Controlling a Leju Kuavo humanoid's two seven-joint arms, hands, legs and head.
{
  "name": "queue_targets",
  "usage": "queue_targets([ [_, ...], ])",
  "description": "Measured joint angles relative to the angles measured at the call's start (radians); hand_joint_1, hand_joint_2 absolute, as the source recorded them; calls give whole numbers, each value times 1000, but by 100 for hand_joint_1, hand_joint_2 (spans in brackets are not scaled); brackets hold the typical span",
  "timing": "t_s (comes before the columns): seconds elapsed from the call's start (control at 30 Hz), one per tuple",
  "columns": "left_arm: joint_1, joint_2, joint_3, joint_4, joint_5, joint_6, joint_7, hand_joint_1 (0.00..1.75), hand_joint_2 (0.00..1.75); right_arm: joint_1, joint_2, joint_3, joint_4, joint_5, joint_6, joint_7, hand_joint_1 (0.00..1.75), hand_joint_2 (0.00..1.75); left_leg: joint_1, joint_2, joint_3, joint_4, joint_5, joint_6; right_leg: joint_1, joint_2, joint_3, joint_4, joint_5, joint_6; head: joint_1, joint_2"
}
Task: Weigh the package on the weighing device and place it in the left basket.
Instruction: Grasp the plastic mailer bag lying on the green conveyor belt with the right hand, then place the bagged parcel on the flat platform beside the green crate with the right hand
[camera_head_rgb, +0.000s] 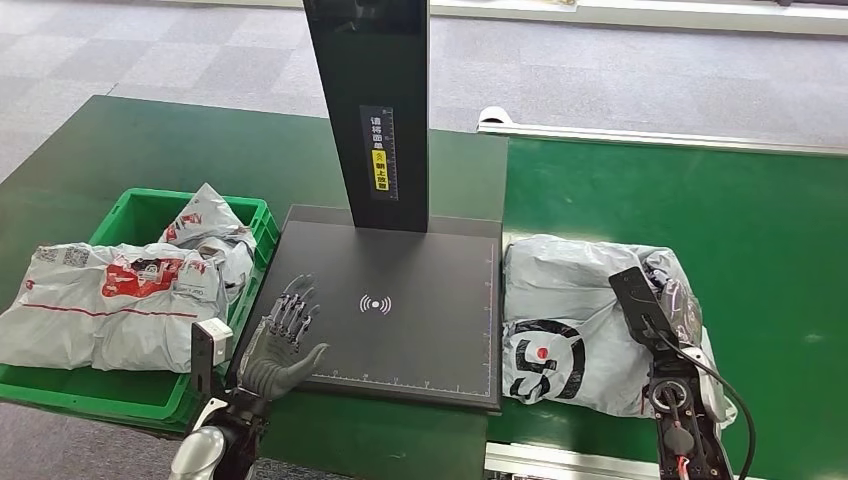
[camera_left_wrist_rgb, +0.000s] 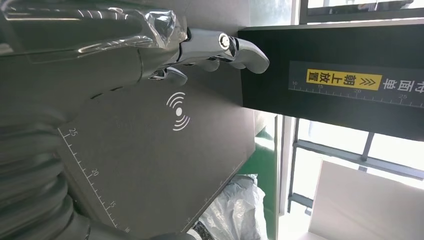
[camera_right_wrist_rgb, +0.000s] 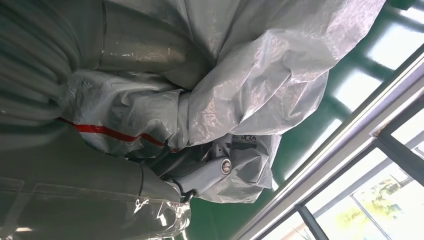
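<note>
While my left hand (camera_head_rgb: 283, 343) hovers over the near left corner of the weighing device (camera_head_rgb: 400, 330), its fingers (camera_head_rgb: 294, 306) are spread apart and hold nothing; from my left wrist the same fingers (camera_left_wrist_rgb: 235, 50) reach out above the dark plate, near the white signal mark (camera_left_wrist_rgb: 179, 111) printed on it. My right hand (camera_right_wrist_rgb: 197, 172) is down on the grey package (camera_head_rgb: 575, 325), which lies on the green tabletop (camera_head_rgb: 700, 210) just beside the right edge of the weighing device. From my right wrist I see the crumpled grey plastic of that package (camera_right_wrist_rgb: 260, 80) wrapped close around my fingers (camera_right_wrist_rgb: 205, 170), with a red stripe (camera_right_wrist_rgb: 107, 131) across one fold, and the fingers look closed into the wrap, though I cannot tell how firm the hold is. From my head, my right forearm (camera_head_rgb: 680, 420) and its black wrist camera (camera_head_rgb: 640, 300) lie over the package's right side. A black upright column (camera_head_rgb: 375, 100) with a yellow label (camera_head_rgb: 380, 170) rises from the far edge of the plate. To the left sits the green basket (camera_head_rgb: 150, 205), touching the device's left edge, with other grey parcels (camera_head_rgb: 110, 300) lying in it, printed in red.
</note>
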Motion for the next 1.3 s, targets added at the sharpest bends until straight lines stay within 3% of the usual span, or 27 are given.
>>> queue_targets([
  [0.13, 0, 0, 0, 0, -1, -1, -5, 0, 175, 9, 6, -11, -24, -59, -43, -68, 175, 175, 0, 0, 0, 0, 0, 0, 0, 0, 0, 0, 0, 0, 0, 0],
  [0.27, -3, 0, 1, 5, -1, -4, -20, 0, 175, 36, 20, -50, -112, -208, -132, -228, 175, 175, 0, -1, 0, 0, 0, 0, 0, 0, -1, 0, 0, 0, 0, 0],
  [0.37, -13, 0, 1, 17, -1, -8, -30, 0, 175, 78, 32, -72, -226, -303, -123, -293, 175, 175, 0, 0, -1, 0, 0, 0, 0, 0, -1, 0, 0, 0, 0, 0],
  [0.57, -27, 0, 0, 40, -1, -18, -44, 0, 175, 139, 55, -76, -368, -409, -39, -309, 175, 175, 0, 0, 0, 0, 0, 0, 0, 0, 0, 0, 0, 0, 0, 0],
  [0.8, -31, 0, -1, 54, -3, -20, -51, 0, 175, 158, 64, -79, -419, -439, -17, -325, 175, 175, 0, 0, 0, 0, 0, 0, 0, 0, 0, 0, 0, 0, 0, 0],
  [0.93, -33, 0, -1, 61, -3, -22, -57, 0, 175, 161, 69, -73, -427, -493, 92, -338, 175, 175, 0, 0, 0, 0, 0, 0, 0, 0, 0, 0, 0, 0, 0, 0],
  [1.03, -38, 1, -2, 68, -6, -23, -66, 0, 175, 155, 72, -29, -414, -464, 181, -321, 175, 175, 0, 1, 0, 0, 0, 0, 0, 0, 0, 0, 0, 0, 0, 0],
  [1.1, -42, 1, -2, 71, -38, 12, -87, 0, 175, 146, 73, 23, -387, -421, 205, -301, 175, 175, 0, 1, 0, 0, 0, 0, 0, 0, 0, 0, 0, 0, 0, 0],
  [1.23, -49, -2, 0, 43, -176, 251, -165, 0, 175, 128, 78, 126, -319, -380, 216, -264, 175, 175, 0, 0, 0, 0, 1, 0, 0, -1, 0, 0, 0, 0, 0, 0],
  [1.3, -52, -2, 3, 26, -186, 290, -169, 0, 175, 122, 78, 156, -295, -376, 216, -257, 175, 175, 0, -1, 0, 0, 1, 0, 0, -1, 0, 0, 0, 0, 0, 0],
])
